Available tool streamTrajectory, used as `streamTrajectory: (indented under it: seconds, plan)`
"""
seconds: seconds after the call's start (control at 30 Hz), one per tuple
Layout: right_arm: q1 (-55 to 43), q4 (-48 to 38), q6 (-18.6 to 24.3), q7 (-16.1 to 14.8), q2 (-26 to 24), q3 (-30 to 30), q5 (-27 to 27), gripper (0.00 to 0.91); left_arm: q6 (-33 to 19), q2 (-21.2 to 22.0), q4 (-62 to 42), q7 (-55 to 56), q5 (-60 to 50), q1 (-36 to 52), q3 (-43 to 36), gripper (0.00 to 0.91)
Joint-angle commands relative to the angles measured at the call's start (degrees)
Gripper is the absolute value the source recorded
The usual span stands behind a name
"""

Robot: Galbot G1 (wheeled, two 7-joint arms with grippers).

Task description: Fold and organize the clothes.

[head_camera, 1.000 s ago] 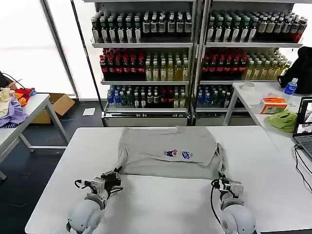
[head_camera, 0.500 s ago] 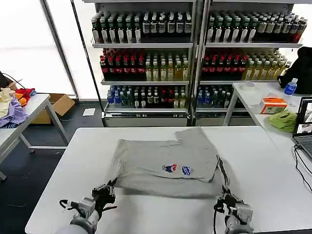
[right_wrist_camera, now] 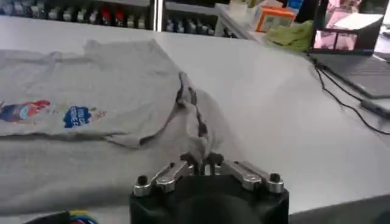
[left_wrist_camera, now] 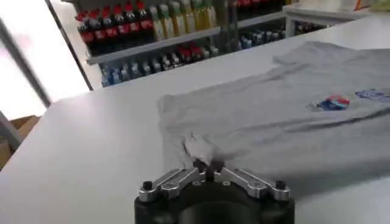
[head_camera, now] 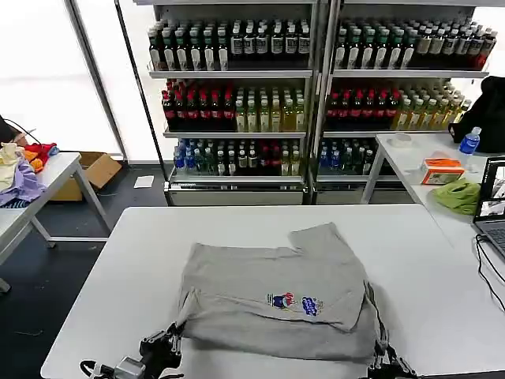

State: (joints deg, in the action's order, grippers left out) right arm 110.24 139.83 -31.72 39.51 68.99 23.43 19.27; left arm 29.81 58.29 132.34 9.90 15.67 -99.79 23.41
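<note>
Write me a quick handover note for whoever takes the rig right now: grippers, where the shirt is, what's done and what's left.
Left gripper: shut on the grey shirt at its near left corner, low over the table's near edge.
Right gripper: shut on the shirt's near right corner, cloth bunched up between the fingers.
The shirt lies on the white table, chest print facing up, upper layer already folded over, slightly skewed.
Done: first fold made, both near corners pinched.
Left: likely finish the remaining folds, smooth and place it neatly. Release only once the cloth lies flat.
</note>
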Motion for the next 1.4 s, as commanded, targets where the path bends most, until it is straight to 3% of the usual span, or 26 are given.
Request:
streamTrajectory:
  seconds: [0.03,0.17,0.27,0.43,0.47,0.53,0.6,0.63,0.73,0.83,0.97,1.4]
  plan:
    - [5.94,8.16,1.59,2.34,0.14,0.42,-2.51,0.907,1.94,1.02,7.8,-0.76,-0.38,-4.23,1.01,0.907]
    - [0.43,10.04,-0.54,1.54,1.98,1.56,-3.86,0.907,-0.09,0.55,7.21,-1.33,0.36,-2.03,1.51,0.907]
    - [-9.21,6.96,-1.38,-1.04,1.86,5.14,-0.29,0.907,-2.78,1.19,4.75,-0.29,4.15,4.88,1.91,0.907]
    - [-25.67,-4.65,-1.19,-12.32,-1.16,12.15,5.41,0.907,-6.35,2.8,-2.35,-2.01,8.41,19.01,0.6,0.907]
    - [-28.9,-7.3,0.17,-13.95,-1.89,12.0,5.78,0.907,-6.51,2.12,-5.18,-3.22,8.67,22.13,-0.33,0.907]
    - [-35.07,-15.42,3.91,-20.13,-3.45,11.46,4.71,0.907,-8.38,0.38,-10.46,-6.56,8.68,28.56,-2.64,0.907]
    - [-39.86,-20.54,4.19,-21.25,-4.68,9.73,4.89,0.907,-8.03,-0.33,-15.74,-8.08,10.87,34.79,-4.89,0.907]
    - [-42.36,-23.22,3.92,-23.81,-5.57,8.48,5.04,0.907,-7.64,-0.21,-17.96,-8.18,12.46,38.17,-6.07,0.907]
    - [-48.93,-29.71,2.59,-26.53,-7.8,4.48,6.69,0.907,-6.08,0.81,-26.14,-8.54,14.07,46.05,-9.58,0.907]
    - [-57.12,-36.6,1.07,-27.68,-9.19,-1.38,7.99,0.907,-4.56,1.67,-31.29,-8.78,14.57,51.51,-12.78,0.907]
    - [-66.09,-47.29,0.63,-27.06,-7.43,-6.68,8.37,0.907,-2.01,2.91,-37.62,-8.45,14.05,56.22,-15.52,0.907]
    - [-75.1,-62.81,0.45,-30.71,-3.22,-14.55,7.32,0.907,0.38,3.0,-47.83,-10.86,13.8,61.1,-20.02,0.907]
